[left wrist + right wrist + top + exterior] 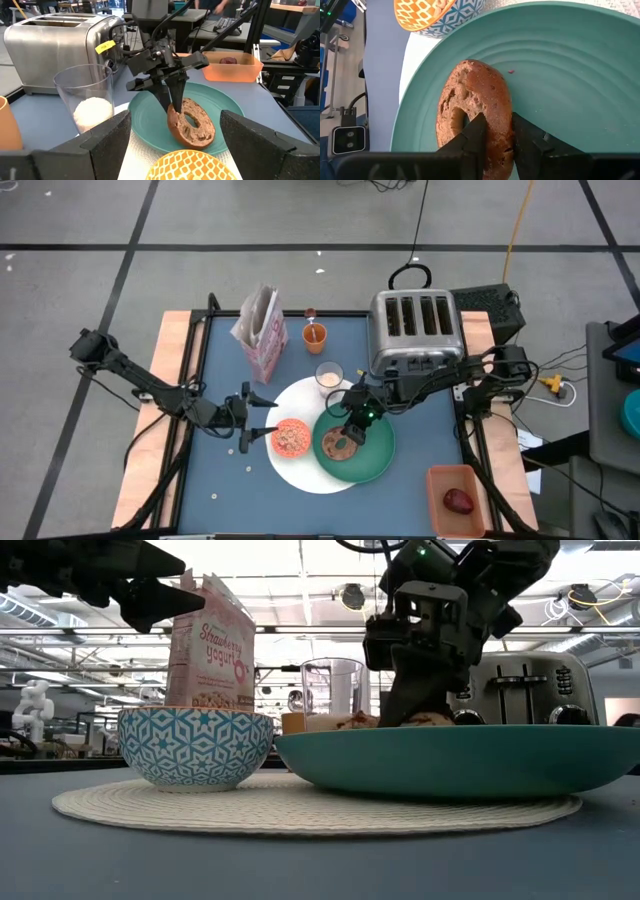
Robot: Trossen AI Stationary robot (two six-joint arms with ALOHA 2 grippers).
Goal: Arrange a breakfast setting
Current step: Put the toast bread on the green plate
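At the lower right of the high view a tan bin (458, 500) is seen on the table edge, with a dark-red fruit (458, 501) lying inside it. Toward the middle, a large white placemat (290, 472) lies on the blue table (420, 420), and a green plate (375, 460) rests overlapping its right side. On the white placemat, just left of the green plate, an orange-patterned bowl (291, 437) is set.

The bagel (475, 112) is held by the right gripper (495, 134), whose two fingers are closed on the ring, one through the hole and one against the outer crust. In the left wrist view the bagel (191, 122) is seen tilted, its lower edge touching the green plate (150, 112); whether it is fully resting there cannot be told.

The left gripper (247, 418) hangs over the table at centre left of the high view, just beside the white placemat, with its fingers spread apart and nothing between them.

Farther up, a milk glass (328, 376) stands at the top edge of the white placemat. Beyond it an orange cup (315, 335) and a pink cereal box (260, 330) are placed, the box to the left. The silver toaster (415, 330) occupies the upper right of the table.
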